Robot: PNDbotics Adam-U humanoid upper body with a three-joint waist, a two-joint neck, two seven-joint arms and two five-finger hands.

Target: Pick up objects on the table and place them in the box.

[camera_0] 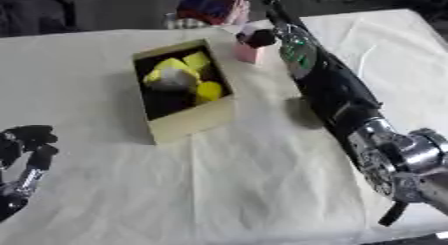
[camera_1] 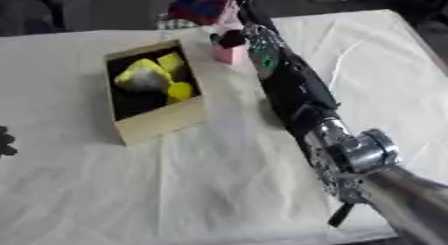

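Pink object (camera_0: 248, 52): small pink block-like item, upright on the cloth, just beyond the far right corner of the box; the right hand is at its top.
Right hand (camera_0: 257, 38): dark fingers are open at the top of the pink object and do not pinch it; the exact contact of the fingertips cannot be made out.
Right arm (camera_0: 328, 86): enters from the lower right and runs diagonally up across the table to the pink object; black forearm with a green patch near the wrist, silver joint near the lower right edge.
Box (camera_0: 188, 121): open cardboard box, tan walls, dark interior, set askew on the table left of the right arm.
Box contents: yellow objects (camera_0: 208, 90) with a pale greyish piece (camera_0: 173, 80) among them, spread from the far side to the near right corner of the box; their individual shapes cannot be told.
Left hand (camera_0: 28, 144): shows at the lower left edge, well apart from the box, black fingers curled, nothing in them.
Table (camera_0: 245, 189): covered with a creased off-white cloth.
Far edge: a red and blue item (camera_1: 197, 9) lies beyond the pink object, near the table's far edge; its nature cannot be told.
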